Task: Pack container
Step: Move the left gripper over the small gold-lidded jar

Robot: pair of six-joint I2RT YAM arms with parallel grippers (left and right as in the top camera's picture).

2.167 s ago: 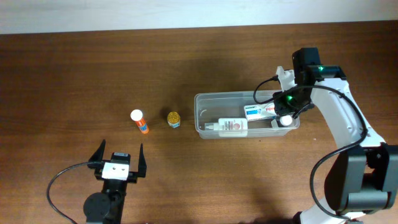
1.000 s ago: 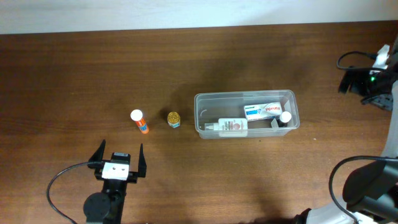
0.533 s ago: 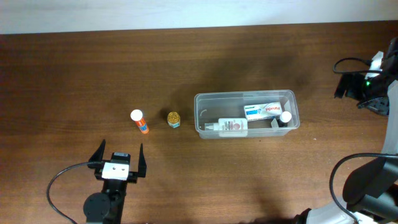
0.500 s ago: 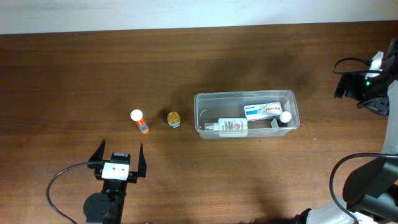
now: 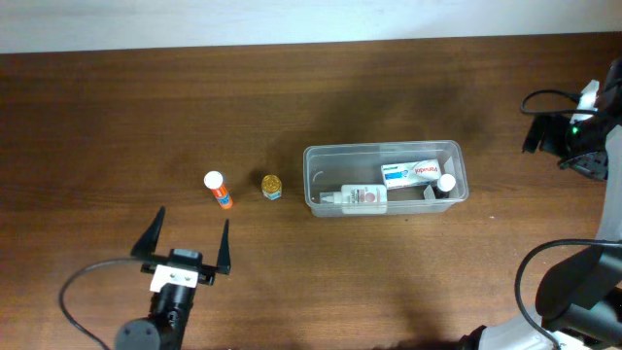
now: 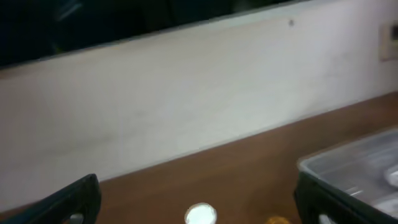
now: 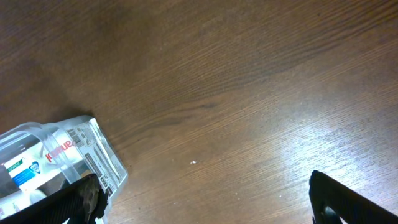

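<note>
Your left hand (image 5: 190, 241) has lifted and edged forward, wide and empty, so the next pick looks to be starting: close on the white-capped orange stick (image 5: 218, 190) just ahead of it, then carry it right to the clear plastic rectangular container (image 5: 309, 180), while your right hand (image 7: 202, 190) idles wide beyond it.

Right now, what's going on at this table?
A robot is packing a clear container. It already holds a medicine box, a white bottle and a small white-capped bottle. An orange tube and a yellow-lidded jar sit on the table to its left. Both claws are open and empty: the left claw near the tube, the right claw beyond the container's right end.
</note>
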